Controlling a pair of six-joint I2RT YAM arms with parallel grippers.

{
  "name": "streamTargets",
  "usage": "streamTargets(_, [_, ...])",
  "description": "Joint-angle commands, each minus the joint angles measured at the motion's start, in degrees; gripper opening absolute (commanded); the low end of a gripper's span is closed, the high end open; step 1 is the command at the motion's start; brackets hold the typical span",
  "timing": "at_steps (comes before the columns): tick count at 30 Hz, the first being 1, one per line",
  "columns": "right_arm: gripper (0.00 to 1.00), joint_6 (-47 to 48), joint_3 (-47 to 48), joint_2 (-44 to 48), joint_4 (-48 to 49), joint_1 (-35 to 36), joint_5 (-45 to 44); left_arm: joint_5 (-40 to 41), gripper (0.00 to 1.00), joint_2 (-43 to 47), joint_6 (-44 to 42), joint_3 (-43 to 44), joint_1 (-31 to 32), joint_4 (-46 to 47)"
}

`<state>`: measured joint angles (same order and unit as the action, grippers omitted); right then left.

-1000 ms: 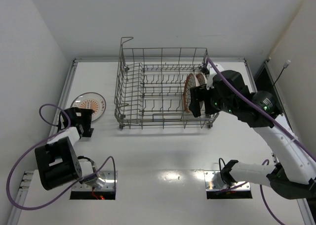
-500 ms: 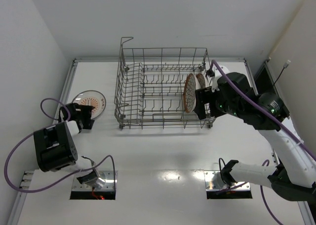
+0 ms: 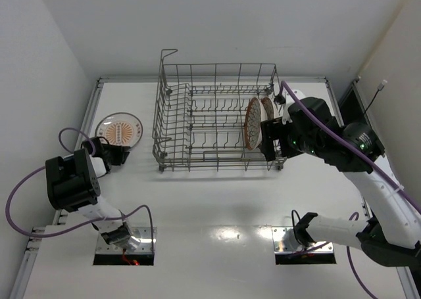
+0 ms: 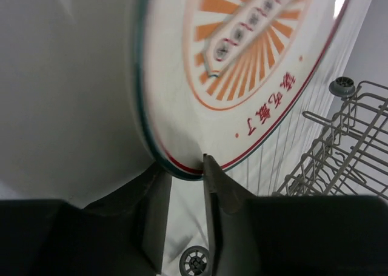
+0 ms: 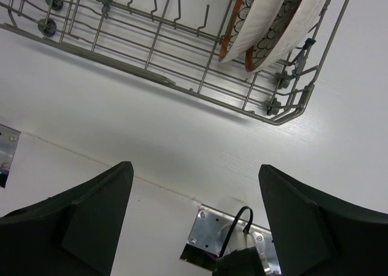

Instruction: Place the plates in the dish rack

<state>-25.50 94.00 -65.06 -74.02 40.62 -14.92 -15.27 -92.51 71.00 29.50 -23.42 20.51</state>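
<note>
The left gripper (image 3: 115,153) sits left of the dish rack (image 3: 158,125), its jaws closed on the near rim of the white sunburst plate (image 3: 120,130). The wrist view shows that rim pinched between the two fingers (image 4: 154,203). The plate is outside the rack, over the white surface (image 3: 217,207) just left of it. Whether it is lifted clear cannot be told.

At the rack's right end, the right gripper (image 3: 268,138) hovers just outside the wire wall, jaws spread wide and holding nothing. Inside that end, two brown-rimmed plates (image 3: 252,123) stand on edge between the tines (image 5: 179,9), side by side and slightly tilted.

Two of three plates appear loaded. The sunburst plate is left: it probably needs lifting over the rack's tall side and setting upright among the free tines.

Compared with a second ago, the left arm's elbow has swung toward the far edge. More of the sunburst plate shows, shifted slightly toward the far edge. The right gripper has backed a little away from the racked plates.
</note>
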Motion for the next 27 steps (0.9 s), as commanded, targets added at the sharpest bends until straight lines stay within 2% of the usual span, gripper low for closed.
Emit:
streamTargets(1, [0.82,-0.52,1.98,-0.77,-0.25,-0.19,-0.73,-0.72,0.20,-1.89,-2.88,-1.02,-0.40,0.05])
streamTargets(5, [0.82,-0.52,1.98,-0.77,0.28,-0.19,0.32,-1.26,0.00,-0.49,-4.11,-0.49,-0.92,-1.08])
streamTargets(10, [0.82,-0.52,1.98,-0.77,2.03,-0.19,0.85,2.51,0.00,5.14,-7.45,3.98,-0.93,-12.04])
streamTargets(13, [0.82,-0.52,1.98,-0.77,2.65,-0.19,1.47,4.62,0.00,7.95,-9.92,9.68,-0.93,-18.29])
streamTargets(19, [0.82,-0.52,3.21,-0.77,4.40,-0.19,4.19,7.79,0.00,16.65,-4.21,13.47,-0.93,-23.84])
streamTargets(22, [0.84,-0.52,4.61,-1.91,7.65,-0.19,9.10,9.81,0.00,22.18,-1.84,15.67,-0.93,-25.17])
streamTargets(27, [0.84,-0.52,5.14,-3.05,15.12,-0.19,21.74,7.90,0.00,26.75,-0.70,23.40,-0.93,-29.91])
